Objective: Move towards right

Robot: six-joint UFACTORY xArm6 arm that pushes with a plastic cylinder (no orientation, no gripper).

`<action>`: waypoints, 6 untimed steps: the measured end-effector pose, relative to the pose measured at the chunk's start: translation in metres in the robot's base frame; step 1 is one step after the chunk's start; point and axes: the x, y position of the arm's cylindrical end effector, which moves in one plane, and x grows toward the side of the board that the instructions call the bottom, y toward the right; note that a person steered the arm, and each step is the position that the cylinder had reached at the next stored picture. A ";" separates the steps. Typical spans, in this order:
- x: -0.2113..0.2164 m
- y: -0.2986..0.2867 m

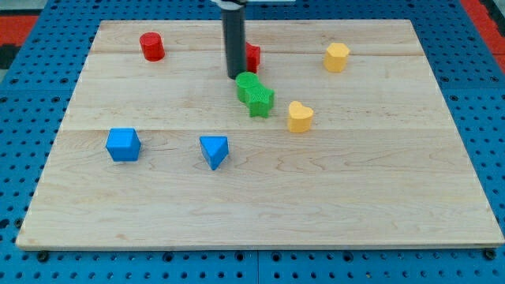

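Observation:
My tip (235, 76) is the lower end of a dark rod coming down from the view's top. It stands just left of and touching or nearly touching a round green block (247, 84), which sits against a green star-shaped block (259, 100). A red block (252, 56) is partly hidden behind the rod, on its right. A yellow heart-shaped block (300, 117) lies right of the green pair. A yellow hexagonal block (337, 57) lies at the upper right.
A red cylinder (151, 46) stands at the upper left. A blue cube (123, 145) and a blue triangular block (214, 151) lie at the lower left. The wooden board (260, 205) rests on a blue pegboard (24, 118).

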 end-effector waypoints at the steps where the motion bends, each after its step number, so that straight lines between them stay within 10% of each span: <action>1: 0.017 0.012; 6: 0.026 0.100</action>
